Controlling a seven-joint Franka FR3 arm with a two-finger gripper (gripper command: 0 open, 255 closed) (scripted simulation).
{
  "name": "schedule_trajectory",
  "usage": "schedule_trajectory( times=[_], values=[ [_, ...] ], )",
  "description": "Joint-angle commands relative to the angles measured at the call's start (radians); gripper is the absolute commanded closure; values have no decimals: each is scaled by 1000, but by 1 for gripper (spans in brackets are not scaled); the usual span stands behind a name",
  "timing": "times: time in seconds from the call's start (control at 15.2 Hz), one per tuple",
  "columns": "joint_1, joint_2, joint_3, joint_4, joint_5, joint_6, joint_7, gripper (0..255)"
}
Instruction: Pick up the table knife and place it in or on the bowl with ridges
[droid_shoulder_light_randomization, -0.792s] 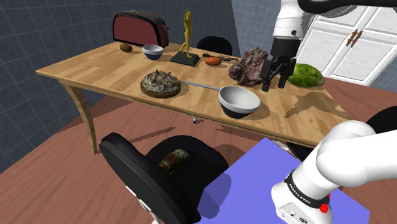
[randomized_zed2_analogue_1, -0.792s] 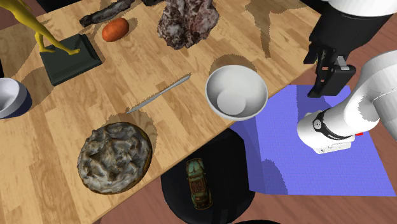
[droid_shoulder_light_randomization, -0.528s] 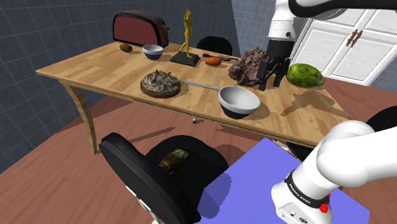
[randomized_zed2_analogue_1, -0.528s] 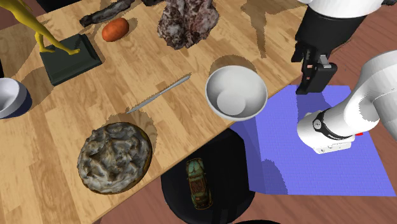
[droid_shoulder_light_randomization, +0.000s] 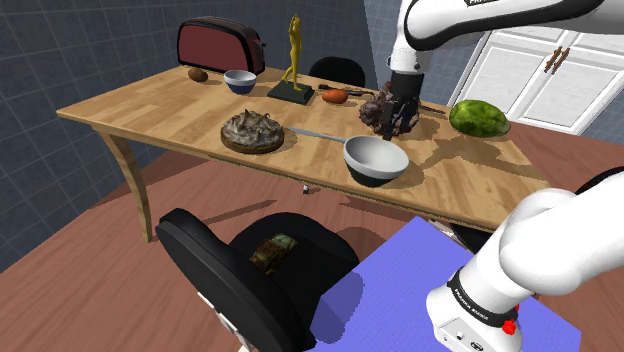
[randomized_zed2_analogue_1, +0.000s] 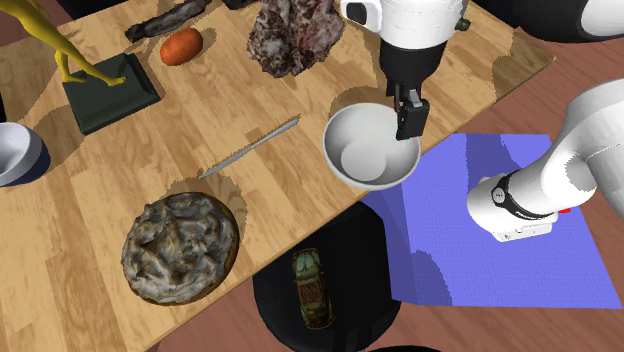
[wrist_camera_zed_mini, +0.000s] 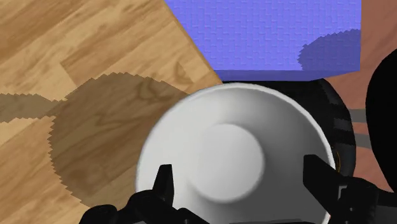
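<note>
Step in hand: reaching for the knife (randomized_zed2_analogue_1: 250, 146), not yet grasped.
Jaws: open, empty, poised over the white bowl (randomized_zed2_analogue_1: 358, 160) at the worktop (randomized_zed2_analogue_1: 280, 185) edge nearest the stand.
Knife: flat on worktop, just beside bowl.
Next: cross to knife, align, descend.

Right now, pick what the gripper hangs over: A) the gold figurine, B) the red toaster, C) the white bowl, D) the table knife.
C: the gripper hangs open and empty above the white bowl, while the table knife lies on the wooden table beside that bowl.
</note>
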Motion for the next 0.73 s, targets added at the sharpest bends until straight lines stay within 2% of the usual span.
schedule_trajectory(
  times=[0.0, 0.66],
  values=[
    [7, 73, -17, 47, -10, 35, -61, 0],
    [31, 447, -53, 306, 1, 189, -328, 0]
  ],
)
